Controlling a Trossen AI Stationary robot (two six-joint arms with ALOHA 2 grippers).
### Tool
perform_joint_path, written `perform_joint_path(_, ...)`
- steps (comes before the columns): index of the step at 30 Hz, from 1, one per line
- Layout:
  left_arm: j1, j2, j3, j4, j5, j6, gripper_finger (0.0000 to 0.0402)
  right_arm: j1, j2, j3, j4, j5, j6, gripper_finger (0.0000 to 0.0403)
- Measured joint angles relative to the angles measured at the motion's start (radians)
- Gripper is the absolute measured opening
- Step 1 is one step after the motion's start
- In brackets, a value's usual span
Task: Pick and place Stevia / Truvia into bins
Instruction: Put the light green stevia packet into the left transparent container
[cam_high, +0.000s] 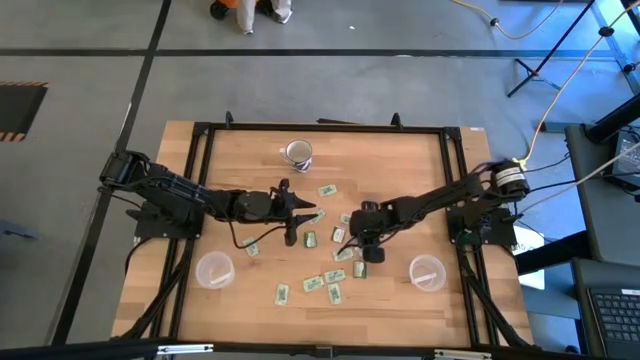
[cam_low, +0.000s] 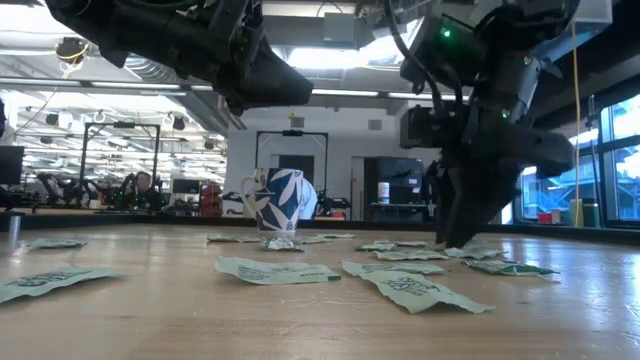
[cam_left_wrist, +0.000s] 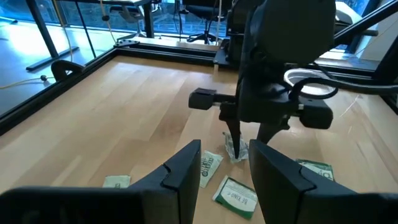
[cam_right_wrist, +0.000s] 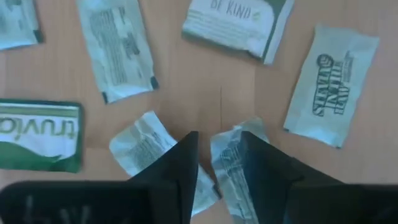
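Both arms were matte black, jointed, with black cables trailing; the right arm (cam_high: 430, 205) showed a silver collar near its base.

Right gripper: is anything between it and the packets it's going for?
Nothing visible. The right gripper points straight down over two crumpled packets, its fingertips right at them. Other packets lie beside them, not on top. The left gripper hovers apart, open.

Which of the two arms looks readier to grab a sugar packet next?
Probably the right. Its tool points straight down among the packets, tips at the table around one packet. The left tool hangs open above the table, aimed sideways, with no packet between its tips.
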Motion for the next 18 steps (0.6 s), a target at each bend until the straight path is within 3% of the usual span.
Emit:
perform_joint_path(13,0.0,0.0,0.0,-0.001,0.0,0.0,0.013,0.0,0.022,0.004,0.001,0.038,-0.002,0.0014)
perform_joint_path(18,0.0,0.0,0.0,-0.001,0.0,0.0,0.013,0.0,0.007,0.0,0.007,0.039,0.0,0.0006)
